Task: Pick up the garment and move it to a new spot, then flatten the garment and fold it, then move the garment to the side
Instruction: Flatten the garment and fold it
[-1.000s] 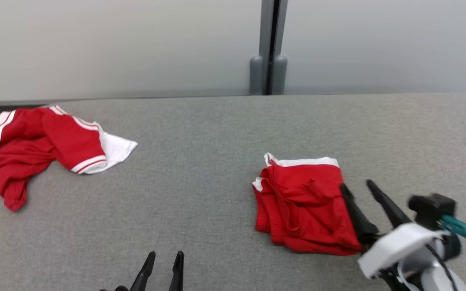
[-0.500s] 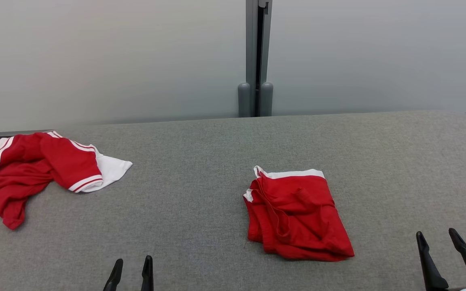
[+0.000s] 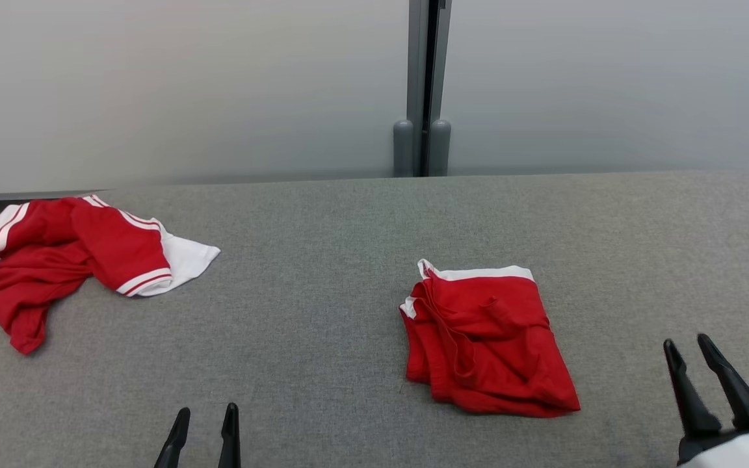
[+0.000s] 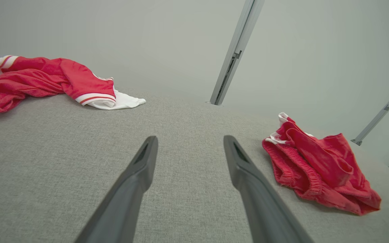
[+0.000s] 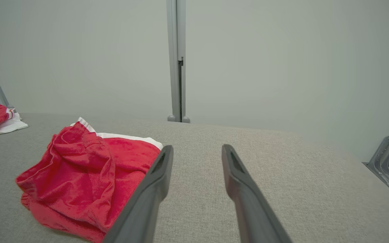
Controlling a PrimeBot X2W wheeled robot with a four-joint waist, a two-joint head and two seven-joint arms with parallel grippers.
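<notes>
A folded red garment (image 3: 485,338) with a white band along its far edge lies on the grey fabric table (image 3: 322,260), right of centre; it also shows in the left wrist view (image 4: 319,165) and the right wrist view (image 5: 79,168). My right gripper (image 3: 686,342) is at the lower right, a short way right of the garment and apart from it, open with nothing between its fingers (image 5: 197,147). My left gripper (image 3: 207,409) hangs open and empty at the bottom edge, left of the garment (image 4: 190,138).
A crumpled red and white shirt (image 3: 62,247) lies at the table's far left corner (image 4: 39,77). A grey post (image 3: 421,91) stands against the pale wall behind the table. Metal brackets (image 5: 388,158) show past the table's right edge.
My right gripper has drawn back from the folded garment's right edge to the lower right, and its fingers have narrowed a little. The head camera shifted. The garment stays put.
</notes>
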